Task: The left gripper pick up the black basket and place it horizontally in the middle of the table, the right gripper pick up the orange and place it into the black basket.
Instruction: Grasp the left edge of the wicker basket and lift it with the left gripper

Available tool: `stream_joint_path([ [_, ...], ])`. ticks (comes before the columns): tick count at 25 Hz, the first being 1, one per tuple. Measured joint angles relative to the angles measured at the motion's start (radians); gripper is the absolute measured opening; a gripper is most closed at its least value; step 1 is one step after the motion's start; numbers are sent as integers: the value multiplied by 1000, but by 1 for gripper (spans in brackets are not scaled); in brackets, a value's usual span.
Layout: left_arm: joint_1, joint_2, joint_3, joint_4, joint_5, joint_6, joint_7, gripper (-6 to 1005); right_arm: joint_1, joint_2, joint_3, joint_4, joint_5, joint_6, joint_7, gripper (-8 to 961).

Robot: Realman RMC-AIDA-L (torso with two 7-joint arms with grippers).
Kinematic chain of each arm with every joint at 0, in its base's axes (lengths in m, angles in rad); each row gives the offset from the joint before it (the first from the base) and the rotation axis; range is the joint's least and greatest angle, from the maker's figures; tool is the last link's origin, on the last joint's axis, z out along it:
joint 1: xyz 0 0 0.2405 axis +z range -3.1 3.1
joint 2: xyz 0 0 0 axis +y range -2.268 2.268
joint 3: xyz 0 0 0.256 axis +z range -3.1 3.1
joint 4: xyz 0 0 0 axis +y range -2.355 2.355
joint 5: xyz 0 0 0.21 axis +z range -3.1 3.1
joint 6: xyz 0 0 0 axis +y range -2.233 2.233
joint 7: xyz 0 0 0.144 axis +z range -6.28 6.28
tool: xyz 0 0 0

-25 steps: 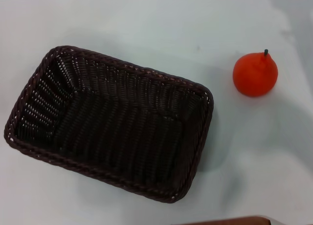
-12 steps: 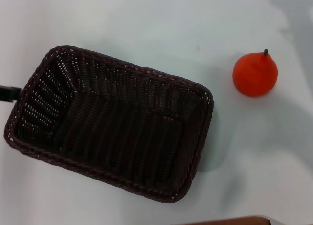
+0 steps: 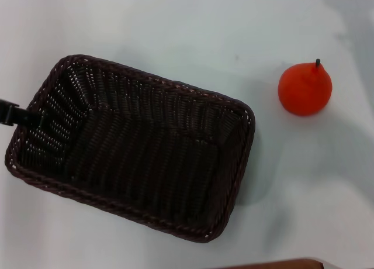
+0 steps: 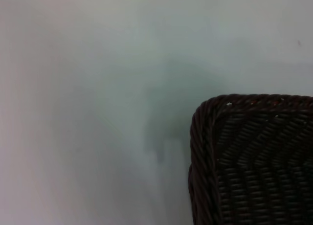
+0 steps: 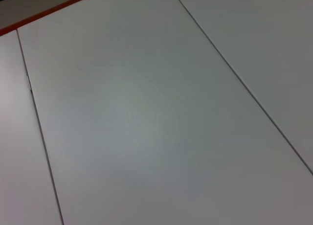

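Note:
The black basket lies on the white table, left of centre, its long side slanting down toward the right. One of its corners shows in the left wrist view. The left gripper comes in as a flat black bar from the left edge and reaches the basket's left short rim; only this one bar shows. The orange stands upright on the table at the right, stem up, well apart from the basket. The right gripper is out of view.
A brown, rounded thing shows in part at the head view's bottom edge. The right wrist view shows only white panels with thin seams and an orange-red strip in one corner.
The left gripper has entered from the left edge and moved right up to the basket's left rim. The basket and the orange have not moved.

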Motion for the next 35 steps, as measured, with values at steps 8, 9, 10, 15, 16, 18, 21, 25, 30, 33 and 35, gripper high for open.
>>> stream_joint_path([
  [8, -23, 2, 27, 122, 7, 87, -37, 820, 10, 0, -2, 0, 0, -11, 17, 944],
  [9, -26, 2, 29, 133, 7, 88, -37, 816, 11, 0, -3, 0, 0, -12, 20, 944],
  [10, -33, 2, 30, 155, 8, 90, -37, 812, 11, 0, -2, 0, 0, -13, 23, 944],
  [15, -62, 5, 31, 216, 11, 91, -37, 793, 12, 0, 0, 0, 0, -13, 35, 944],
  [16, -67, 6, 32, 225, 12, 90, -34, 789, 12, 0, 0, 0, 0, -13, 41, 944],
  [18, -76, 11, 34, 248, 13, 86, -27, 781, 12, 0, 0, 0, 0, -14, 50, 944],
  [21, -86, 15, 40, 273, 25, 90, -22, 769, 15, 0, 0, 0, 0, -15, 54, 945],
  [25, -82, 4, 77, 251, 88, 116, -20, 683, 16, 1, 0, 0, 0, -15, 59, 945],
  [30, -85, 1, 96, 221, 119, 126, -29, 471, 16, 2, 1, 7, 0, -16, 64, 945],
  [33, -92, 3, 92, 222, 125, 128, -42, 328, 16, 3, 2, 9, 0, -16, 69, 945],
  [35, -94, 3, 91, 210, 136, 125, -56, 296, 16, 3, 3, 9, 0, -16, 78, 944],
])
